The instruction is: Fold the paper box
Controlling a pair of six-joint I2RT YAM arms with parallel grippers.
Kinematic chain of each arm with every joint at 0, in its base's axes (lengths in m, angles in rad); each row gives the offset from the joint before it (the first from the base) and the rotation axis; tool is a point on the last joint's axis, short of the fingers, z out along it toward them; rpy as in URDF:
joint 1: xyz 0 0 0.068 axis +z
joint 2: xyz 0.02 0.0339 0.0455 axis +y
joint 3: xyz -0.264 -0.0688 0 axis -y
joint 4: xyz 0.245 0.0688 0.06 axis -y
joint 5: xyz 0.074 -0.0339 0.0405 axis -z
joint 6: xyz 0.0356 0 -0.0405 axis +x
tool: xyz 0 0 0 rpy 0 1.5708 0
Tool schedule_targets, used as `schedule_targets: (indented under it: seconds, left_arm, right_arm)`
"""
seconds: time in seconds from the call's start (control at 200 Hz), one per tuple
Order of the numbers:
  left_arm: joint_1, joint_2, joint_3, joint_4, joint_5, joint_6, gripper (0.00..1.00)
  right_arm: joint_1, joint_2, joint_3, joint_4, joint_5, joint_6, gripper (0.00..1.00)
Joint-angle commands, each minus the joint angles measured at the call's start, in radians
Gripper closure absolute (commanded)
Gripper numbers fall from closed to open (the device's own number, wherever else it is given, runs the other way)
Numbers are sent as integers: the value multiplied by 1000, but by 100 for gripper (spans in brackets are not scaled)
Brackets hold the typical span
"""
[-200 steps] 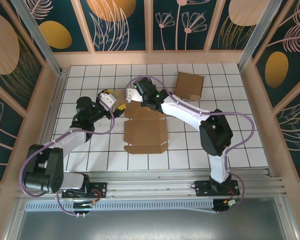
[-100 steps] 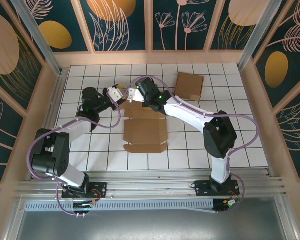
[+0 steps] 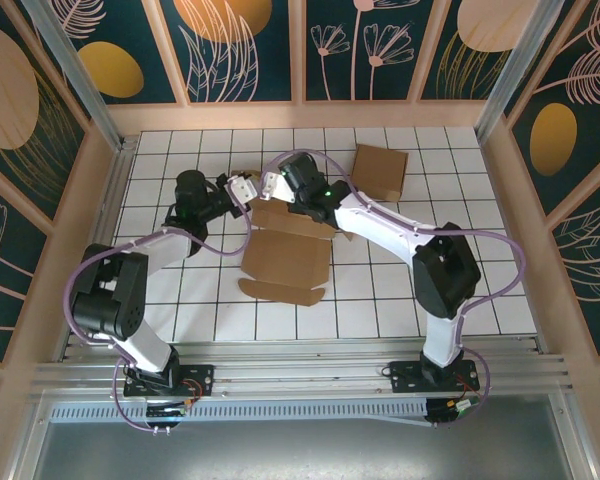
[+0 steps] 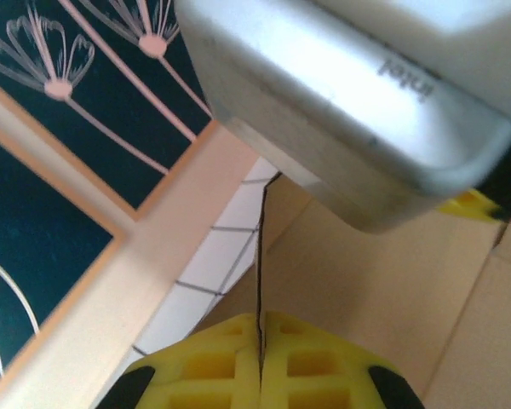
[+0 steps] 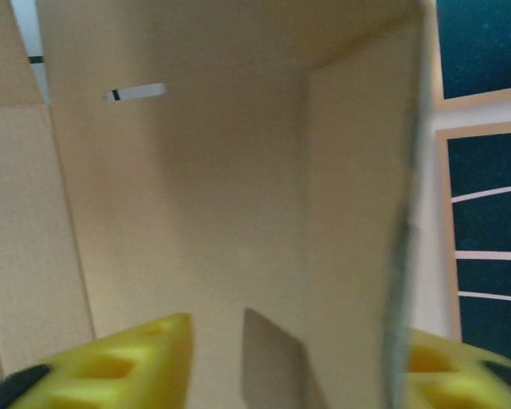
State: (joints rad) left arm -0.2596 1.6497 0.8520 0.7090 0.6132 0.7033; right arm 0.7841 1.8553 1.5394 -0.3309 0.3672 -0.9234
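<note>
Left jaws pinch paper box (image 3: 285, 260); right jaws parted.

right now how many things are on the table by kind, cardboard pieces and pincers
unfolded cardboard box: 1
folded cardboard box: 1
pincers: 2 (left pincer, right pincer)
total: 4

Brown paper box (image 3: 285, 258) unfolded, lying mostly flat.
</note>
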Motion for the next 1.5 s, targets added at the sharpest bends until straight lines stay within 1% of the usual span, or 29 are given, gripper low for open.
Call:
schedule_targets:
  seconds: [0.0,0.02,0.05,0.105,0.16,0.185,0.22,0.27,0.31,0.41,0.465,0.511,0.586,0.671,0.781,0.861,0.986,1.101,1.201,1.276,1.311,1.341,1.376,1.401,1.446,1.492]
  left_arm:
    - [-10,81,46,95,5,133,100]
    - [-9,98,53,103,20,154,100]
    - [-10,118,63,125,41,182,100]
    - [-10,152,73,163,94,239,100]
    - [-10,185,93,166,157,297,100]
    - [-10,198,108,161,185,303,100]
    - [-10,215,116,153,215,304,100]
    - [-9,236,149,163,244,305,100]
    - [-10,249,148,187,253,300,100]
    - [-12,264,137,230,250,302,100]
    - [-12,267,140,200,242,345,100]
    - [-12,270,145,155,236,387,100]
    - [-13,272,143,124,226,444,100]
    - [-14,274,144,112,217,477,100]
    - [-17,277,154,85,204,510,100]
    - [-19,277,165,75,210,518,100]
    - [-20,278,180,64,214,519,100]
    - [-27,266,176,77,209,500,100]
    - [-41,236,148,107,196,434,100]
    - [-55,202,114,182,175,292,93]
    - [-63,185,83,214,160,230,92]
    - [-72,170,65,232,138,191,94]
    - [-85,154,44,237,109,173,97]
    - [-96,144,30,237,87,178,100]
    - [-112,133,10,235,55,194,100]
    - [-118,133,3,224,38,198,100]
  right_arm:
    - [-15,-168,2,20,-213,214,31]
    - [-32,-190,-2,10,-264,251,26]
    - [-66,-219,-5,-2,-341,308,22]
    - [-142,-273,-26,8,-531,435,14]
    - [-227,-311,-49,36,-703,581,7]
    - [-258,-320,-55,48,-806,643,6]
    - [-308,-322,-58,66,-897,723,6]
    - [-360,-311,-56,78,-990,819,6]
    - [-392,-289,-46,70,-1026,875,6]
    - [-450,-203,10,-17,-1044,929,9]
    - [-473,-145,53,-75,-1038,925,10]
    - [-483,-97,86,-121,-1056,887,10]
    - [-483,-19,147,-187,-1057,811,10]
    - [-483,57,198,-235,-1070,756,10]
    - [-470,122,220,-272,-1126,707,11]
    - [-453,148,222,-299,-1141,691,13]
    - [-434,143,170,-287,-1124,690,18]
    - [-427,126,123,-244,-1109,726,29]
    - [-413,101,83,-213,-1029,760,38]
    - [-393,70,41,-184,-980,768,38]
    - [-382,49,15,-162,-965,770,38]
    - [-374,28,-10,-140,-955,772,36]
    - [-361,-3,-37,-113,-937,772,35]
    - [-351,-23,-57,-92,-920,766,32]
    - [-332,-60,-92,-62,-877,737,25]
    - [-313,-97,-133,-27,-821,693,21]
